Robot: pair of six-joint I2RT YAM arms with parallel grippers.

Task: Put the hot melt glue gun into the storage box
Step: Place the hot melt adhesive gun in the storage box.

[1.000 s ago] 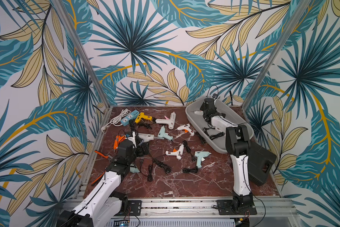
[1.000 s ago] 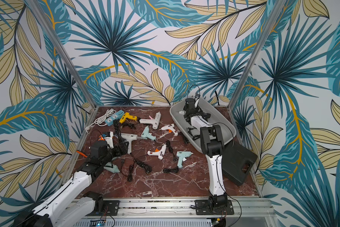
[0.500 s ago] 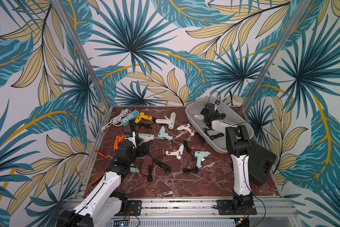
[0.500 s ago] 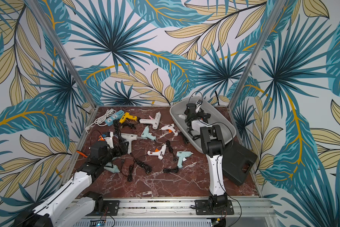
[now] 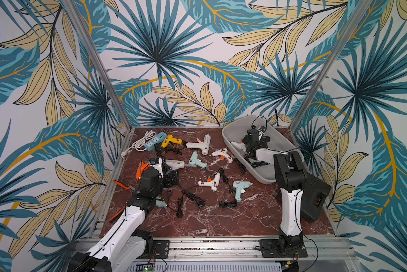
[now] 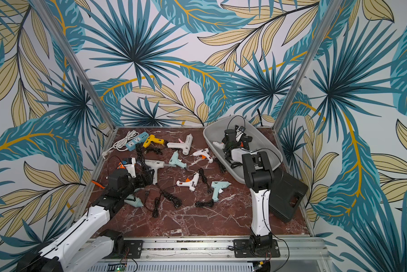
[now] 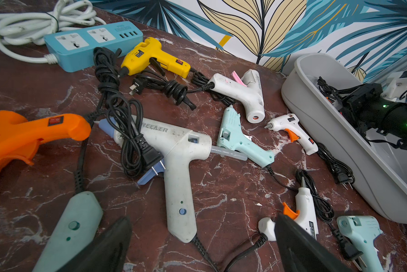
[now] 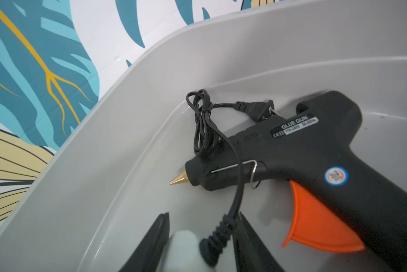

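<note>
Currently a pale glue gun (image 8: 182,245) is seen butt-first between the jaws of the right pincer (image 8: 203,214), low inside the storage box (image 8: 103,141). So the task's thing is already within the walls. A black glue gun (image 8: 303,150) lies just beside it on the box floor.

Risks:
- The pale gun's cord (image 8: 235,188) is draped across the black gun's nose and wire stand. If the pincer is pulled out with the strain relief caught against a finger, the gun could be dragged up and back over the rim.
- That cord's tied bundle also lies over the black gun, so later placements could be fouled by it.
- On the left side, the big white gun (image 7: 176,164) is overlain by a coiled cord and plug (image 7: 127,131). If that gun is lifted, a neighbour could be towed along the surface (image 7: 233,195).

Pincers:
- Right: the jaws stand partly apart, one on each side of the butt and strain relief. Whether the gun is pinched or already let go cannot be told, as the butt is blurred.
- Left: the left pincer (image 7: 201,219) is spread wide, with nothing between the fingers and nothing touched. It is held above the white gun's handle.
</note>
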